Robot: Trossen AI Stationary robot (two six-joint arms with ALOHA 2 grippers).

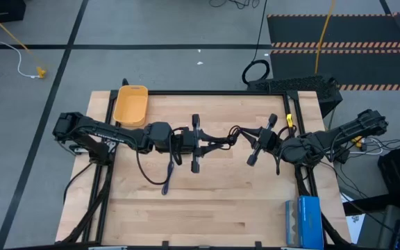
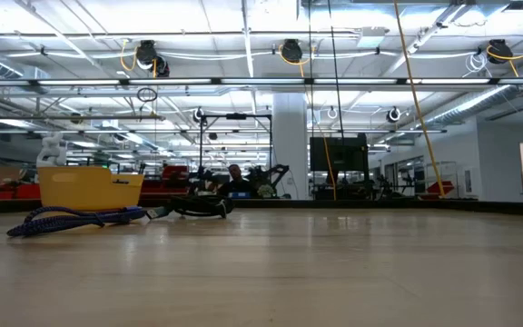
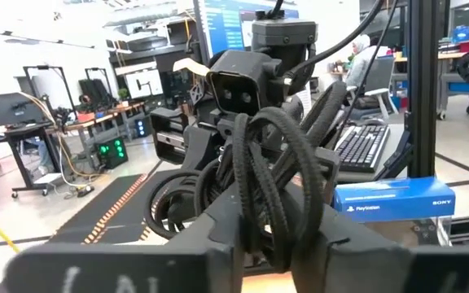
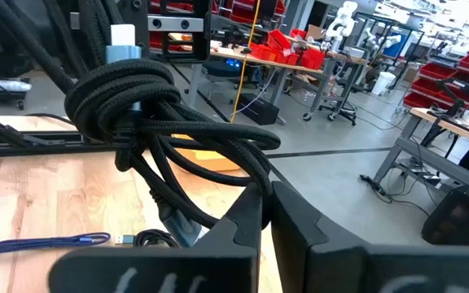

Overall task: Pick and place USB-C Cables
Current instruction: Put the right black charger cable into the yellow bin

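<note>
Cable [image 1: 229,136], black and loosely bundled, hangs in the air over the middle of the bench [image 1: 221,201], stretched between the two arms. The left pincer [image 1: 197,144] is clamped on one end of it, and the right pincer [image 1: 261,142] is clamped on the other end. In the left wrist view the bundle [image 3: 271,183] stands between the dark fingers, and in the right wrist view the thick loops [image 4: 141,102] rise just above the closed fingers. I judge that both arms hold it together because the bundle reaches from one pincer to the other, so this looks like a handover or a lift with two arms.

The blue-purple cable [image 1: 167,177] lies folded straight on the bench, near the left arm and below it in the high view. The low view shows it [image 2: 71,218] flat on the wood in front of the yellow tray [image 2: 89,187]. The coiled black cable [image 2: 198,207] rests on the bench behind it, under the arms.

The tray [image 1: 131,105] stands at the far left corner of the bench, probably as the goal. The left arm itself lies between the held cable and the tray, so the way there is not free. A blue box [image 1: 303,221] sits at the near right edge, well apart from the work.
</note>
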